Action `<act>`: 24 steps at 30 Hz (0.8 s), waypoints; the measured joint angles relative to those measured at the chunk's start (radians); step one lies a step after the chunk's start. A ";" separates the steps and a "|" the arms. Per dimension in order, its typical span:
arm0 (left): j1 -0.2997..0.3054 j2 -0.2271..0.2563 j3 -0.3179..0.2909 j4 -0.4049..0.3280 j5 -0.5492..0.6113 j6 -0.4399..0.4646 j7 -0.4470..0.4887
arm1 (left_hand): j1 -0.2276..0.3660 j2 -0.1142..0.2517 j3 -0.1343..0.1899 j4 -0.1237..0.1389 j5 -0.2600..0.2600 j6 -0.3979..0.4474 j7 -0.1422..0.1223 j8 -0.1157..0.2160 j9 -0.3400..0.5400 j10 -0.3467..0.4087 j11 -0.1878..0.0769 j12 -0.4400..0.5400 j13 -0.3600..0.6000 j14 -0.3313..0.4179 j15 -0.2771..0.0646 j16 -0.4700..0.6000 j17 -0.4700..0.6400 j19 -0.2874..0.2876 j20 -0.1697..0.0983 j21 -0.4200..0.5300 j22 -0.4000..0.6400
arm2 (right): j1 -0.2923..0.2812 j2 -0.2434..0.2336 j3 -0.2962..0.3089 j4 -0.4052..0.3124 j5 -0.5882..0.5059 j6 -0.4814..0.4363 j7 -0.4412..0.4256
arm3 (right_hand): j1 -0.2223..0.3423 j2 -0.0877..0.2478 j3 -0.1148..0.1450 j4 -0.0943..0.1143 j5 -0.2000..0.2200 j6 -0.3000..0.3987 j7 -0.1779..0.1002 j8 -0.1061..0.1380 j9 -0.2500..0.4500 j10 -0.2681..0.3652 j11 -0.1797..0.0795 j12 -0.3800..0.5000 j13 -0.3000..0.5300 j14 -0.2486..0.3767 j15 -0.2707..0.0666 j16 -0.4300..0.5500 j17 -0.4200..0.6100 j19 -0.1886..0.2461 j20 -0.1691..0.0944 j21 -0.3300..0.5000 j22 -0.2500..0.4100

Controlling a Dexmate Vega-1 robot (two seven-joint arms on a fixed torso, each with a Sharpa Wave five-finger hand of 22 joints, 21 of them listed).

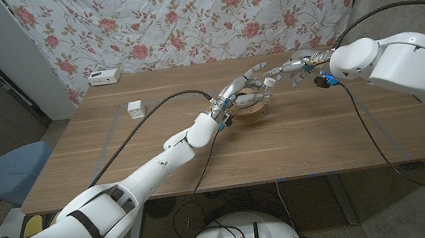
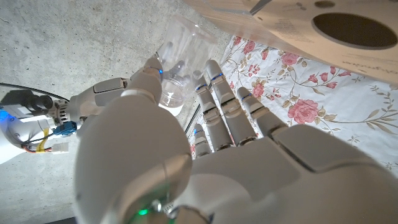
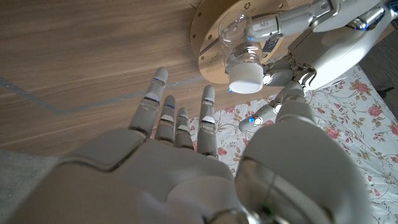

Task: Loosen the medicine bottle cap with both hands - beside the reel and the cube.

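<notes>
Left hand (image 1: 240, 91) grips the clear medicine bottle (image 3: 244, 38) above the cardboard reel (image 1: 248, 108); right hand (image 1: 292, 68), fingers spread, hovers just beside its white cap (image 3: 245, 81).

A makeshift robot test room rather than a home; a flowered sheet (image 1: 208, 18) hangs as a backdrop behind a plain wooden table (image 1: 160, 154), covering the wall; the floor (image 1: 419, 12) is bare grey concrete; black cables (image 1: 373, 136) trail across the tabletop and hang over its edge; tape lines (image 1: 113, 139) mark out areas on the wood; a white power strip (image 1: 104, 76) lies at the far edge; a blue seat (image 1: 12, 172) stands beside the table.
</notes>
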 measured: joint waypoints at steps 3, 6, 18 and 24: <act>-0.002 -0.001 0.001 0.003 0.000 0.000 0.000 | 0.000 0.000 0.000 0.000 0.000 0.000 0.000 0.000 0.000 0.000 0.000 0.001 0.000 0.000 0.000 0.000 0.000 0.000 0.000 0.000 0.000 | 0.008 0.004 -0.010 0.002 0.000 -0.006 0.000 | 0.000 0.000 0.004 -0.004 0.000 0.007 -0.001 0.008 0.002 0.004 0.004 0.000 0.000 0.000 0.000 0.000 0.000 0.005 -0.005 0.000 0.000; -0.005 -0.003 0.002 0.008 0.000 -0.002 0.000 | 0.000 0.000 0.000 0.000 0.000 0.000 0.000 0.000 0.000 0.002 0.002 0.001 0.000 0.000 0.000 0.000 0.000 0.000 0.000 0.000 0.000 | 0.017 0.010 -0.021 0.004 -0.002 -0.013 -0.002 | 0.001 0.000 0.010 -0.010 0.002 0.018 -0.004 0.014 0.005 0.010 0.001 0.000 0.000 0.000 0.000 0.000 0.000 0.008 -0.002 0.000 0.000; -0.012 -0.006 0.005 0.021 -0.001 -0.011 0.000 | 0.001 -0.001 0.000 0.000 0.000 0.000 0.000 0.000 0.000 0.002 0.002 0.001 0.000 0.000 0.000 0.000 0.000 0.000 0.000 0.000 0.000 | 0.029 0.028 -0.045 0.005 -0.015 -0.031 -0.027 | 0.029 0.004 0.020 -0.037 0.008 0.051 -0.020 0.038 0.019 0.022 0.003 0.000 0.000 0.018 0.000 0.000 -0.005 0.019 -0.002 0.000 0.000; -0.012 -0.005 0.005 0.019 -0.002 -0.011 -0.002 | 0.001 -0.001 0.000 0.000 0.000 0.004 -0.004 0.000 0.000 0.004 0.004 0.000 0.000 0.000 0.000 0.000 0.000 0.000 0.000 0.000 0.000 | 0.036 0.035 -0.059 0.000 -0.028 -0.043 -0.039 | 0.053 0.011 0.031 -0.054 0.008 0.066 -0.034 0.050 0.028 0.034 0.002 0.000 0.000 0.025 0.000 0.000 -0.005 0.028 -0.003 0.000 0.000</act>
